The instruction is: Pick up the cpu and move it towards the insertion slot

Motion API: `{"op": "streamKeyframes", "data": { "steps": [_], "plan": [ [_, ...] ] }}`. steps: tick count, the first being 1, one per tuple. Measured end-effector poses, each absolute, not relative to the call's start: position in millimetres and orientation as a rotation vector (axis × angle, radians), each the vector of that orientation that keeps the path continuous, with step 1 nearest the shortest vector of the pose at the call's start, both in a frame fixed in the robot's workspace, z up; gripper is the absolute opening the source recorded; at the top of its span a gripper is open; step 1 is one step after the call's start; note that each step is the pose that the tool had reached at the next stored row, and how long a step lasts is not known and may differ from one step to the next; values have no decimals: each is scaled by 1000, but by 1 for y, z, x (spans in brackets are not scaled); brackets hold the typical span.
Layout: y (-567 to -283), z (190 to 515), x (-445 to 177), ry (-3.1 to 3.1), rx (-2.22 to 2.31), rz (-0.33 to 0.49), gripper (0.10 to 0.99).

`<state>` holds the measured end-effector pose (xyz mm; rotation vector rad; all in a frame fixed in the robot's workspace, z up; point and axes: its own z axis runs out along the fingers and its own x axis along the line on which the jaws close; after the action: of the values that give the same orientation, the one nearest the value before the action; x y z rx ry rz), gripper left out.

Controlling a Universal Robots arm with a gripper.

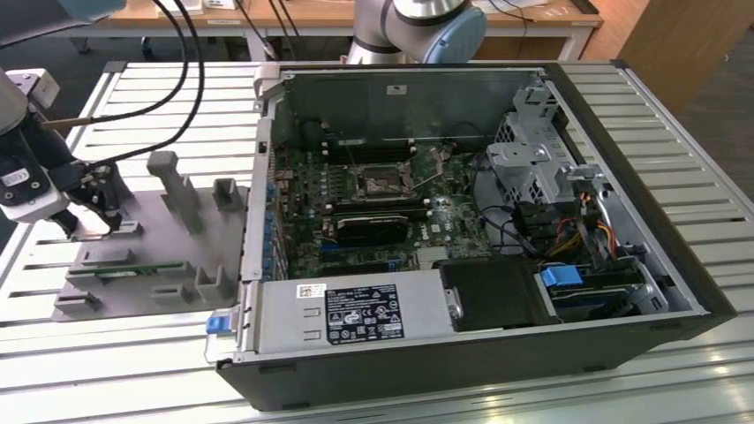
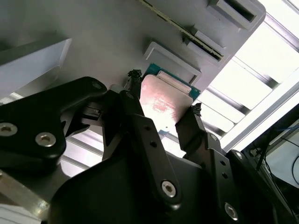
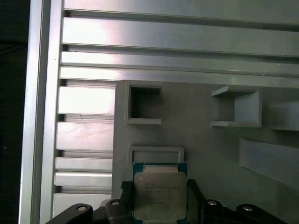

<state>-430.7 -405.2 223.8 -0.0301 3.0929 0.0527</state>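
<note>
In both wrist views the cpu (image 3: 160, 195) (image 2: 164, 101), a thin square chip with a silvery top and green edge, sits between two black fingers (image 2: 134, 79) that press on its opposite sides. My gripper (image 2: 165, 92) (image 3: 160, 189) is shut on it, just beside a shallow rectangular pocket (image 3: 156, 154) of the grey fixture plate (image 1: 159, 243). In the exterior view my gripper (image 1: 101, 221) hangs low over that plate at the view's left. The insertion slot (image 1: 383, 181), a square socket with a metal frame, lies on the motherboard inside the open computer case, well off toward the view's right.
Upright grey posts (image 1: 177, 190) and holders stand on the fixture plate, with a green memory stick (image 1: 118, 268) lying in it. The case's raised side wall (image 1: 261, 177) stands between plate and motherboard. A grey power-supply box (image 1: 342, 314) fills the case's near corner. Cables (image 1: 183, 71) hang above the slatted table.
</note>
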Motion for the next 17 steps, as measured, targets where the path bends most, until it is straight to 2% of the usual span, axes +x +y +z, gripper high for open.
{"op": "streamKeyframes", "data": {
  "steps": [17],
  "plan": [
    [-405, 252, -431, 3092, -30, 53, 541]
  ]
}}
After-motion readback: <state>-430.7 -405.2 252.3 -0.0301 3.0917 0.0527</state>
